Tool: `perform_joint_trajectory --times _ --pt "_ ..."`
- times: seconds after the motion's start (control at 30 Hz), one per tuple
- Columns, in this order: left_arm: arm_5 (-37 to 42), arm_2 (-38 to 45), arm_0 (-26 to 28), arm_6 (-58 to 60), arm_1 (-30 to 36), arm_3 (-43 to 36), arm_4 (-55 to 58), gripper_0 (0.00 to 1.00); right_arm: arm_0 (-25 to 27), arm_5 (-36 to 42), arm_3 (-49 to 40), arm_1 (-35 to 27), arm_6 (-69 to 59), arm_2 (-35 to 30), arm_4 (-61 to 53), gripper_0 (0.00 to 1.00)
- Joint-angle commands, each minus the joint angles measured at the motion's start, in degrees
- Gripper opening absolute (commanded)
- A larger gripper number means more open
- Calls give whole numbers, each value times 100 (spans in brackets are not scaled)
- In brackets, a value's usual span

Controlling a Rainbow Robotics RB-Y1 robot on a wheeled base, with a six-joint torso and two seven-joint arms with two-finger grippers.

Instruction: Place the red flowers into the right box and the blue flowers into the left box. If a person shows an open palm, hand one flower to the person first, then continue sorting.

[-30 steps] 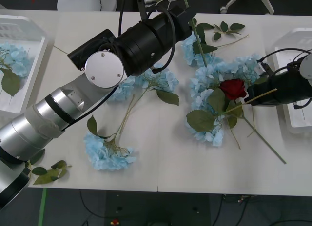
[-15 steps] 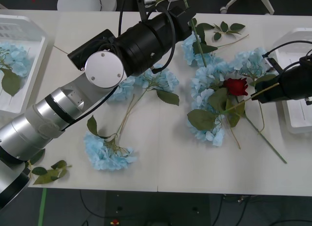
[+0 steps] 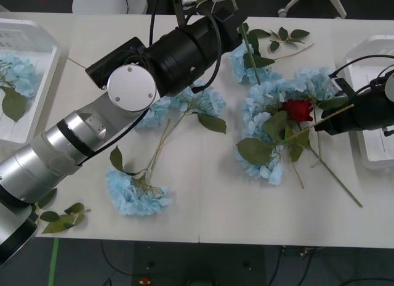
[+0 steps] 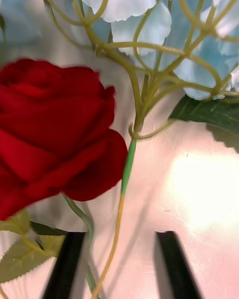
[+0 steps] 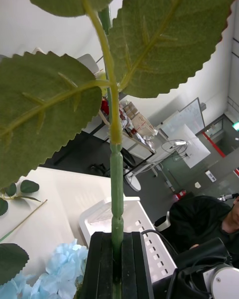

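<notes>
A red flower [image 3: 298, 108] lies on a pile of blue flowers [image 3: 265, 116] right of the table's middle. Its bloom [image 4: 50, 134] looms large in the right wrist view. My right gripper [image 3: 321, 124] sits just right of it, at the left side of the right box [image 3: 369, 151]. Its black fingers [image 4: 64, 266] stand open, with a thin green stem [image 4: 89, 239] and a tan stem [image 4: 119, 214] between them. My left gripper [image 3: 237, 18], at the table's far edge, is shut on an upright green leafy stem [image 5: 115, 189]. The stem's top is out of view. The left box [image 3: 37, 33] holds blue flowers [image 3: 15, 73].
More blue flowers lie at the front left [image 3: 138, 193], under my left arm [image 3: 197, 101] and at the back [image 3: 243, 61]. Leaf sprigs rest at the back right [image 3: 283, 34] and the front-left corner [image 3: 61, 218]. A long stem [image 3: 335, 178] trails toward the front right.
My right gripper swung right toward the box, then came back a little left. The red flower shifted slightly right and away from me. My left arm has not moved.
</notes>
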Motion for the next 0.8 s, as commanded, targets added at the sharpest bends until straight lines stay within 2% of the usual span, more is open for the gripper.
perform_joint_trajectory --times 0.03,0.13,0.23,0.47,0.63,0.8 --pt "-75 -48 -284 -400 -107 -69 -59 0 -43 -11 -31 -137 -120 38 274 66" --pt "-75 -48 -284 -400 -107 -69 -59 0 -43 112 -31 -190 -23 29 221 82" --pt "-75 -48 -284 -400 -107 -69 -59 0 -69 226 -49 -357 469 20 -69 93" --pt "-75 -48 -284 -400 -107 -69 -59 0 -96 982 -233 -910 1225 -349 -930 100" --pt "-75 -48 -284 -400 -107 -69 -59 0 -96 1422 -805 -1394 1541 -525 -1686 100" --pt "-75 -48 -284 -400 -107 -69 -59 0 -96 1782 -1323 -1613 1524 -780 -2381 100"
